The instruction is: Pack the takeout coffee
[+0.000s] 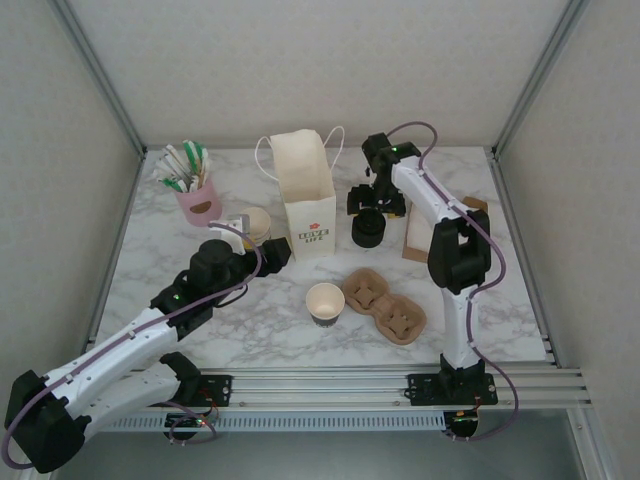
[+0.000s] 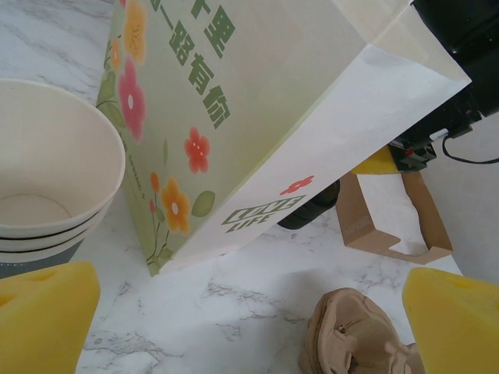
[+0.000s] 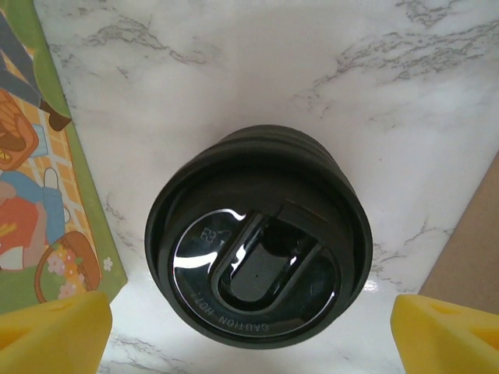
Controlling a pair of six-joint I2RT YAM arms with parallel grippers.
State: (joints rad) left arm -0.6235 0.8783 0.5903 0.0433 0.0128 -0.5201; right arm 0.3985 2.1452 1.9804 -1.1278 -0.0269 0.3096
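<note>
The takeout coffee is out of view. A squat all-black cylinder [image 1: 368, 230] with a black sip lid [image 3: 257, 249] stands right of the white paper bag [image 1: 305, 205]. My right gripper [image 1: 372, 205] hangs straight over it, open; its yellow pads [image 3: 54, 335] flank the lid without touching. My left gripper [image 1: 262, 240] is open and empty left of the bag, well above the marble [image 2: 249, 327]. A stack of lidless banded paper cups [image 2: 47, 171] sits just beside it, against the bag's flowered side [image 2: 257, 101].
Another lidless cup [image 1: 325, 302] with a cream inside stands in front of the bag. A brown pulp cup carrier [image 1: 385, 305] lies to its right. A brown cardboard piece [image 1: 415, 235] stands by the right arm. A pink holder of stirrers [image 1: 198, 200] sits back left.
</note>
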